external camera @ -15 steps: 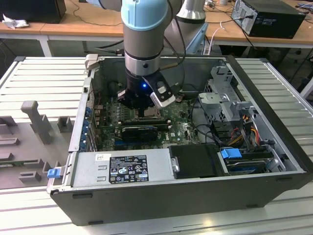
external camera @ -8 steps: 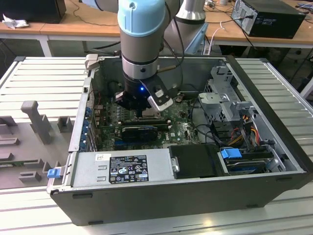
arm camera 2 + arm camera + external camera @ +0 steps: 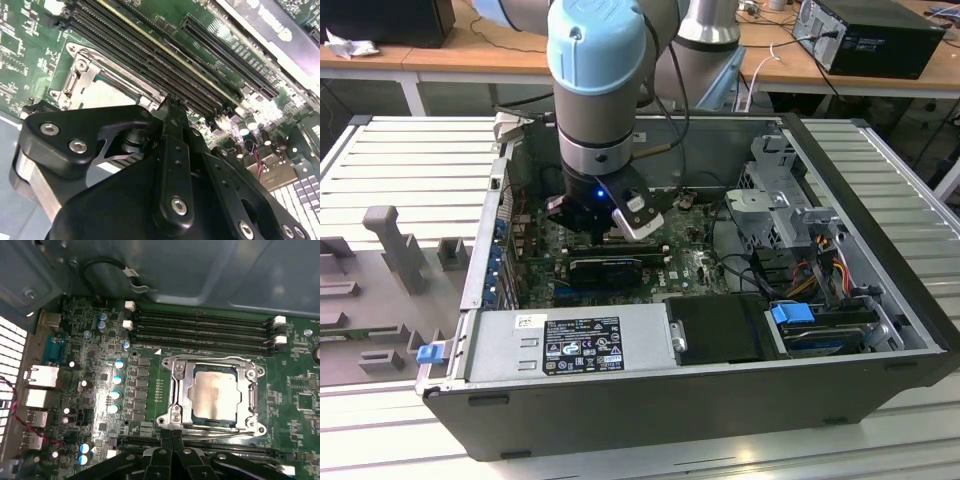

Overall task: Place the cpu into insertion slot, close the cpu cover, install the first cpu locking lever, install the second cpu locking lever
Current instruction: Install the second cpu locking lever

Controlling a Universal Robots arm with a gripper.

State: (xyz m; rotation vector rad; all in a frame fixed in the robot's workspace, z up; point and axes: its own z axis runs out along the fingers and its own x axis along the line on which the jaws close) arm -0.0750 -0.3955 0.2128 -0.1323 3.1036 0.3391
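In the first wrist view the cpu (image 3: 215, 392) lies flat in the insertion slot (image 3: 200, 369) with the cpu cover (image 3: 182, 390) folded down around it, and the gripper (image 3: 171, 437) has its fingers pressed together, nothing visible between them, their tips at the socket edge where a thin locking lever (image 3: 220, 432) lies. In the exterior view the gripper (image 3: 605, 215) hangs over the motherboard (image 3: 695, 268), with the drive cage (image 3: 775, 195) at about 3 o'clock from it. At about 6 o'clock sits the power supply (image 3: 640, 335), which bears a black label (image 3: 582, 345) of white print too small to read.
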